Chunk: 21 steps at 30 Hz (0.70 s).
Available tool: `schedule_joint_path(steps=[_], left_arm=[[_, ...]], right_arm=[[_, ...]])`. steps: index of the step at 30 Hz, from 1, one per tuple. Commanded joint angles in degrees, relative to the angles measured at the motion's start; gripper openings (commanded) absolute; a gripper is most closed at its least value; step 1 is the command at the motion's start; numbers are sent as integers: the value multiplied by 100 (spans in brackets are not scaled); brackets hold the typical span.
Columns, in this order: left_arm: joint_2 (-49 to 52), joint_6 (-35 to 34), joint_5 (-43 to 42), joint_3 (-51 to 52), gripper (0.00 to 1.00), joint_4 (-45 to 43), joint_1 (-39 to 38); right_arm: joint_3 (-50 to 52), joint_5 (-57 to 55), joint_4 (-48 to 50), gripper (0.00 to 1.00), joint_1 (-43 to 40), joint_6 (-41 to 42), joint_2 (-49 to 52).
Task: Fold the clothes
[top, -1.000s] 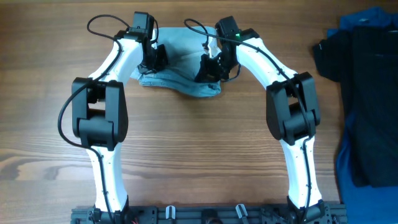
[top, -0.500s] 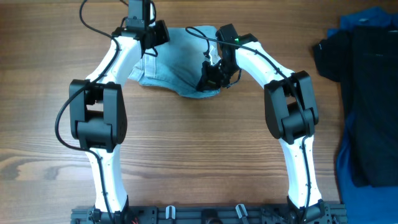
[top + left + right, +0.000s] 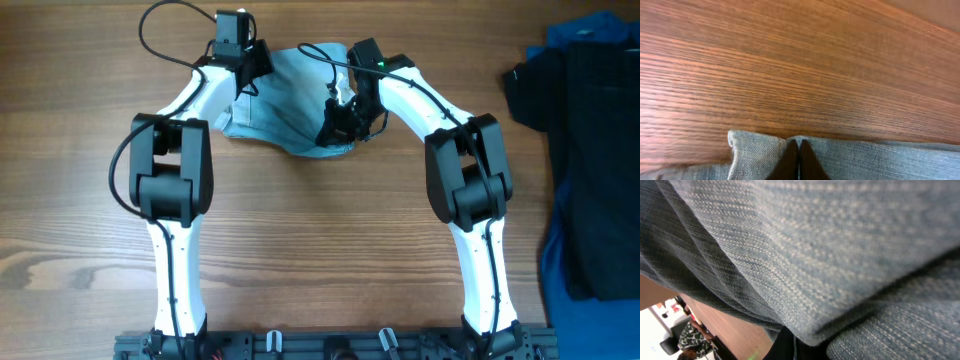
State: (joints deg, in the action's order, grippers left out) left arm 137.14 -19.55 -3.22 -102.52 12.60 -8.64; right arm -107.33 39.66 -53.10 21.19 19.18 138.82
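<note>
The light blue denim shorts (image 3: 285, 105) lie bunched at the far middle of the wooden table. My left gripper (image 3: 248, 75) is at their far left edge. In the left wrist view its fingers (image 3: 798, 159) are pressed together on the denim's edge (image 3: 865, 160). My right gripper (image 3: 338, 122) is at the shorts' right side. The right wrist view is filled by denim folds (image 3: 815, 245), and its dark fingers (image 3: 790, 347) are pinched on the cloth.
A black garment (image 3: 580, 150) lies on a dark blue cloth (image 3: 590, 35) at the table's right edge. Bare wood (image 3: 320, 240) runs between the two arms toward the front. The arm bases stand at the front edge.
My left gripper moved from the shorts' left side out to the far edge. The cloth stayed about as wide. My right gripper barely moved.
</note>
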Motion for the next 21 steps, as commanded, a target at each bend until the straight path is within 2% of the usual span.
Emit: schedule_joint_path(steps=[1,3,7,10,15,17,21], left_arm=[[-1060,72,289,-177,4,219,328],[-1364,72,275,-177,4,592,503],[-1095,70,-190,-160,4,1268,710],[-485,72,-870,-157,4,1333,726],[131,129,-949,-157,4,1259,758],[4,136,-938,-199,4,1191,828],[-1038,111,-944,-273,4,1257,990]], right_arm=[[203,-367,-7,4,24,-103,234],[203,-378,-7,4,24,-116,234],[203,-382,4,4,28,-103,234],[203,-382,15,4,28,-103,234],[203,-385,17,4,28,-105,234],[199,-382,28,4,28,-116,232],[-131,-363,-24,4,13,-358,-114]])
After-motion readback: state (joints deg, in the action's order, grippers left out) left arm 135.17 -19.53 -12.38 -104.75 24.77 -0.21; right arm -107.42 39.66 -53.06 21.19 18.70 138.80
